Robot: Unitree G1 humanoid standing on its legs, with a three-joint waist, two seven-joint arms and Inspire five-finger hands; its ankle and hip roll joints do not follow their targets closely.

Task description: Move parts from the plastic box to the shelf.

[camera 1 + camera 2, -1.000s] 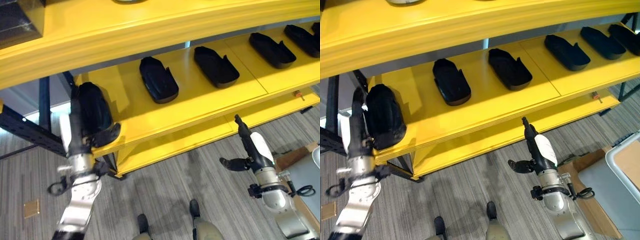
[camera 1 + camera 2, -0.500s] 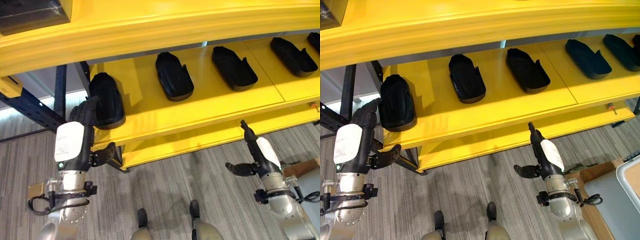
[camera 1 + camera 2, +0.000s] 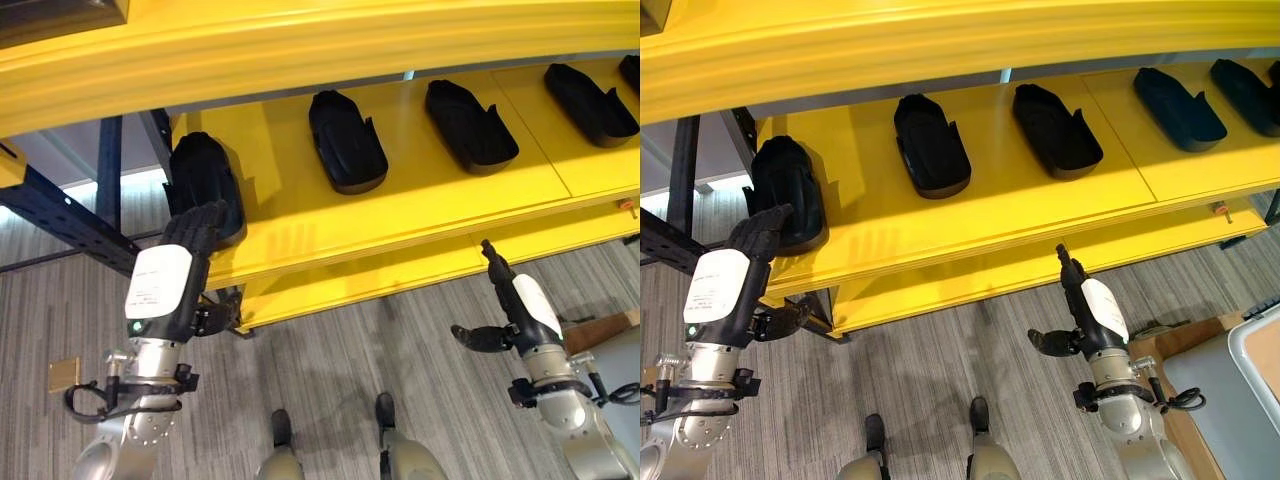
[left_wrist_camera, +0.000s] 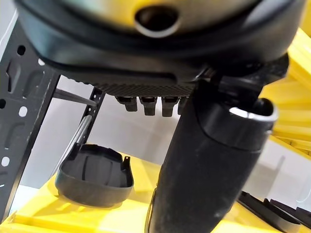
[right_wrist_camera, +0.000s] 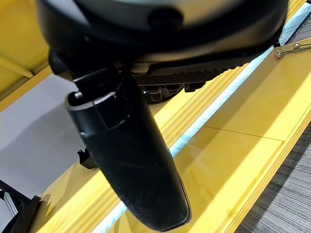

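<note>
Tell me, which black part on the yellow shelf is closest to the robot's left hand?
The part at the shelf's left end. The left hand is just in front of it; the other parts sit farther right along the yellow shelf.

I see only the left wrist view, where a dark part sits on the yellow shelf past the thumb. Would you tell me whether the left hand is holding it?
Observer: No. From the head views, the left hand is open with straight fingers by the near end of that leftmost part, which rests on the shelf on its own.
Operator: Thank you. Is the right hand carrying another part?
Observer: No, the right hand is open and empty. It is below the shelf's front edge, over the floor.
Operator: How full is that shelf level?
Observer: The next part begins a row of at least four more, running toward the robot's right.
</note>
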